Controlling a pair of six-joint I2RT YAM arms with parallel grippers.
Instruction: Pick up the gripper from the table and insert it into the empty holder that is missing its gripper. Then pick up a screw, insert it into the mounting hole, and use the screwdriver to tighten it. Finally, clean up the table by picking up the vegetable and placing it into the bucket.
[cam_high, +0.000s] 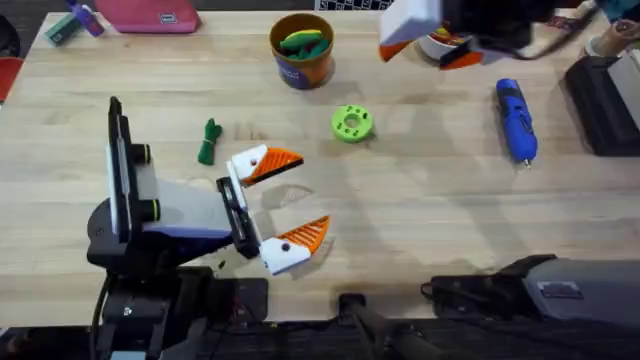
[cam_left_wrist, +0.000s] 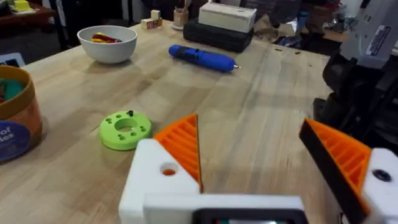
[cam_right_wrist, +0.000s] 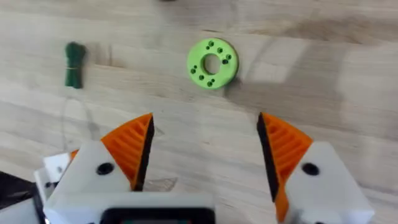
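Note:
The lime green holder (cam_high: 351, 123) lies flat on the table, central opening showing (cam_right_wrist: 211, 63), with a small dark screw in its rim (cam_left_wrist: 130, 113). Left of it lies the dark green vegetable (cam_high: 208, 142) (cam_right_wrist: 74, 64). The orange-brown bucket (cam_high: 302, 50) (cam_left_wrist: 12, 118) stands at the back with a green-and-yellow toy inside. The blue screwdriver (cam_high: 516, 120) (cam_left_wrist: 202, 59) lies at the right. My left gripper (cam_high: 295, 200) (cam_left_wrist: 249, 124) is open and empty, low over the table in front of the holder. My right gripper (cam_high: 430, 50) (cam_right_wrist: 205, 118) is raised high, open and empty. The loose gripper piece is out of view.
A white bowl (cam_left_wrist: 107, 42) of red and yellow bits stands at the back, partly behind my right arm in the overhead view. A black case (cam_high: 600, 100) (cam_left_wrist: 217, 34) sits at the far right edge. A pink item (cam_high: 150, 15) lies at the back left.

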